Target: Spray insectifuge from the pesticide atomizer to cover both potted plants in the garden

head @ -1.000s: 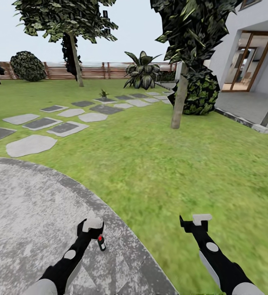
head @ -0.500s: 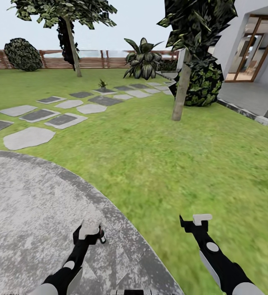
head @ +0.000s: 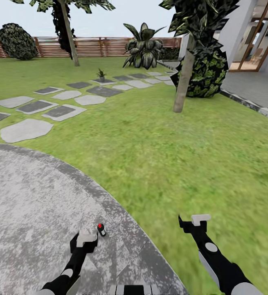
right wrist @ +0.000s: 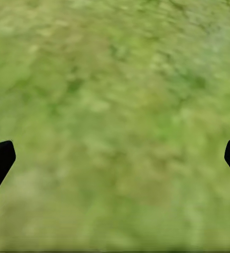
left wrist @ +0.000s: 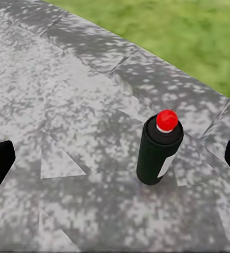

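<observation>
My left gripper [head: 86, 237] hangs spread wide, just short of the sprayer [left wrist: 158, 148] standing upright on the patio [head: 27, 196]; its wrist camera reveals a white label. My right gripper [head: 195, 221], fingers apart, hovers over lawn [right wrist: 115, 105].

Matt dark pesticide atomizer [left wrist: 158, 150] with glossy red cap, rough mottled stone patio [head: 23, 196], slatted wooden fence [head: 93, 46]

This is a home's back garden. A green lawn [head: 158, 147] with grey stepping stones [head: 60, 111] and a round paved patio [head: 31, 196] runs to a slatted wooden fence [head: 97, 46]. Trees [head: 185, 61] stand beside a white house [head: 252, 37] with glass doors.
</observation>
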Motion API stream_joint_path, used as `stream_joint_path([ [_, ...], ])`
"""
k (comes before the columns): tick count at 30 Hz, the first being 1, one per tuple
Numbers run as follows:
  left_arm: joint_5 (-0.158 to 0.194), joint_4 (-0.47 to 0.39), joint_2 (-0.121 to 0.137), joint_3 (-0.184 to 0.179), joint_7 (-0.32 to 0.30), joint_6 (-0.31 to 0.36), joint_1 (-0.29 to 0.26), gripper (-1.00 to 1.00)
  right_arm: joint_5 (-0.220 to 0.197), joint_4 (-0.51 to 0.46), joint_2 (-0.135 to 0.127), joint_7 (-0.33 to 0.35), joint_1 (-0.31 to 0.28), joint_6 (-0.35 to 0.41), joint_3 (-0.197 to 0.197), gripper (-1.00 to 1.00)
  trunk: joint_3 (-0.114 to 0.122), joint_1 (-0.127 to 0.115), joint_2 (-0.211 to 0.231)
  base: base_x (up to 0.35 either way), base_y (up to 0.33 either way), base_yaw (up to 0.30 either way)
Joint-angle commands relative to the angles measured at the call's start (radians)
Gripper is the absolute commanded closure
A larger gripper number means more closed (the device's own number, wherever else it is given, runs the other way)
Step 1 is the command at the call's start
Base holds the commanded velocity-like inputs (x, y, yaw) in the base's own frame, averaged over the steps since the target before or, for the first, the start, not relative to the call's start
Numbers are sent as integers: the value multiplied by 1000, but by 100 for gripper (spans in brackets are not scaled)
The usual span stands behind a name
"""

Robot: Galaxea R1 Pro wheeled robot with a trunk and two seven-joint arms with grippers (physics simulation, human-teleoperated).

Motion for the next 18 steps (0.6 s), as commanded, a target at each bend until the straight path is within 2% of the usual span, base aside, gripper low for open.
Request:
stream_joint_path([
  [1, -3, 1, 0, -4, 7, -3, -1, -100, -10, 0, -1, -8, -1, -4, 9, -100, -5, 0, -1, 0, 0, 0],
  [11, -4, 1, 1, -8, 6, -3, -1, -100, -10, 2, 0, -8, -1, -4, 9, -100, -43, 5, -3, 0, 0, -1],
  [18, -4, 1, 1, -8, 6, -3, -1, -100, -10, 1, 2, -8, -1, -4, 9, -100, -70, 8, -5, 0, 0, -264],
])
